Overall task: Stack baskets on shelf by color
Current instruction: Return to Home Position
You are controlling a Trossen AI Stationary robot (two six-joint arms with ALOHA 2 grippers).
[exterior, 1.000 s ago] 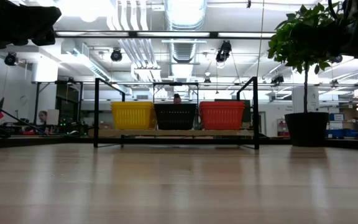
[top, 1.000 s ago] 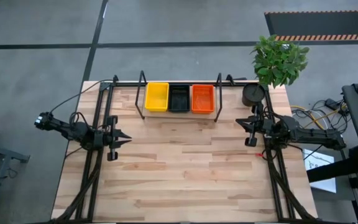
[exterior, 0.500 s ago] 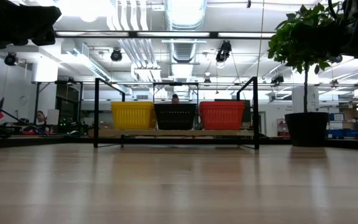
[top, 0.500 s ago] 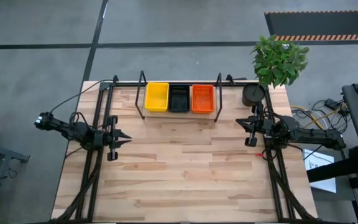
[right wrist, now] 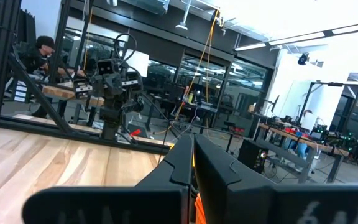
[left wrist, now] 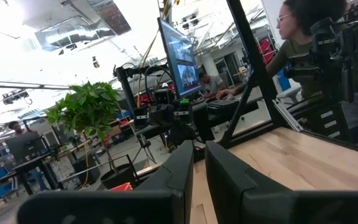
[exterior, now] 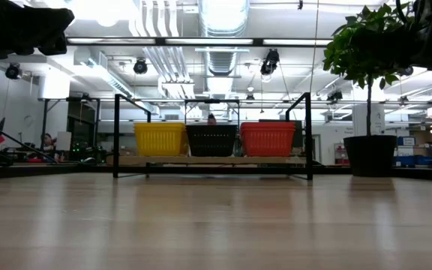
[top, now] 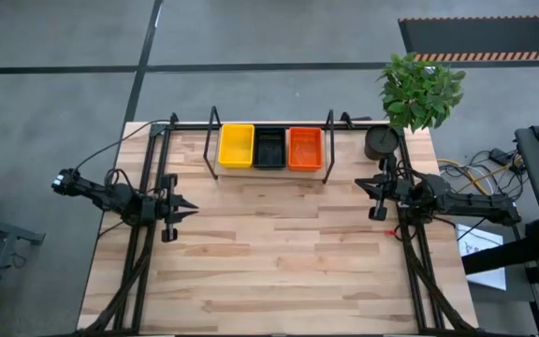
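Nothing moved since earlier frames, so far as we see; baskets and both arms as before. Yellow basket (top: 236, 146), black basket (top: 269, 147) and orange basket (top: 305, 148) sit side by side on shelf (top: 215, 140). We cannot tell how many are nested per colour. Shelf lies between the two grippers, farther toward far table edge than either, well apart from both. Left gripper (top: 187, 208): yellow nearest it, fingers drawn together with only sliver between, holding nothing. Right gripper (top: 359, 184): orange nearest it, fingers pressed together, empty, plant pot (top: 381, 142) near it.
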